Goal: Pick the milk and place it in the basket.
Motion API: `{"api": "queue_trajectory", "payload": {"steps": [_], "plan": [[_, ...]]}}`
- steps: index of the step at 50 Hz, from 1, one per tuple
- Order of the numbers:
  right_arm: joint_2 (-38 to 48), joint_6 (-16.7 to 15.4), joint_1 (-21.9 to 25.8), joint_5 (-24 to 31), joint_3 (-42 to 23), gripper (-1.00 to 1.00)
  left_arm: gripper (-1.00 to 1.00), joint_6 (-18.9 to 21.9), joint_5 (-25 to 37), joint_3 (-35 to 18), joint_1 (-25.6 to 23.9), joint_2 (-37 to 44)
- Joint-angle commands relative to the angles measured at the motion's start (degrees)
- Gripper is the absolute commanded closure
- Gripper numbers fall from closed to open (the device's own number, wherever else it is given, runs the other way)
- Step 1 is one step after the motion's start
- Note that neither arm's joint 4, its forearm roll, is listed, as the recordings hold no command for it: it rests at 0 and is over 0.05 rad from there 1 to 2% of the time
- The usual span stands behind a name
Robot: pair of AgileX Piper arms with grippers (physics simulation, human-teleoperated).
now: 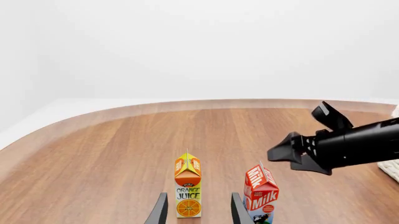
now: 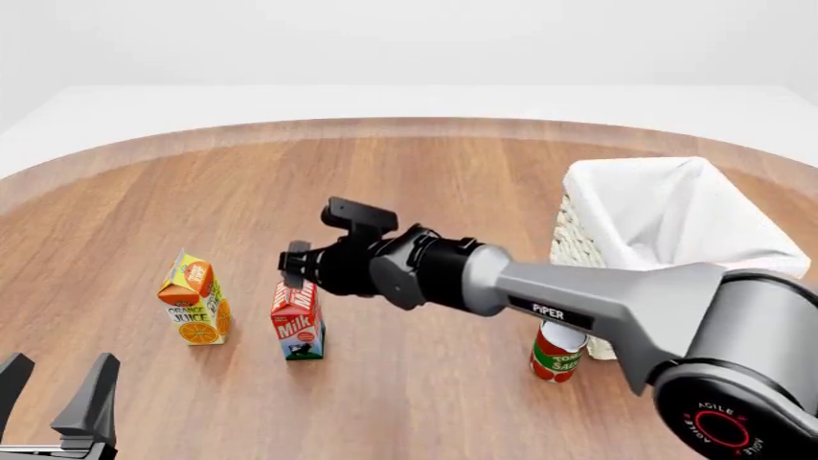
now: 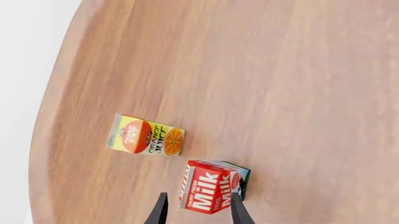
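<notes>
The milk point(image 2: 298, 324) stands upright on the wooden table, red top with white lettering; it also shows as the milk point(image 1: 260, 195) and the milk point(image 3: 210, 186). My right gripper point(image 2: 294, 264) hovers just above it, open, its fingers point(image 3: 238, 211) spread around the carton's top without touching. In the left wrist view the right gripper point(image 1: 292, 152) hangs above and beside the carton. The white wicker basket point(image 2: 572, 240) sits at the right. My left gripper point(image 2: 57, 388) is open and holds nothing at the near left edge.
An orange juice carton point(image 2: 194, 302) stands just left of the milk. A red tomato-sauce can point(image 2: 557, 353) stands in front of the basket's near corner. The right arm point(image 2: 576, 302) stretches across the table's middle. The table's curved edge point(image 2: 383, 123) runs along the far side.
</notes>
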Motion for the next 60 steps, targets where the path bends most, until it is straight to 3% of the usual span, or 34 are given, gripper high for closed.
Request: {"api": "queue_trajectory", "payload": {"steps": [1,60], "plan": [[1.34,0.59,0.16,-0.57,-0.11,-1.00,-1.00,0.00,0.00,0.00,0.00,0.00],[6.15,0.43,2.04,0.10,-2.94,-1.00,-1.00,0.00,0.00,0.00,0.00,0.00]]}}
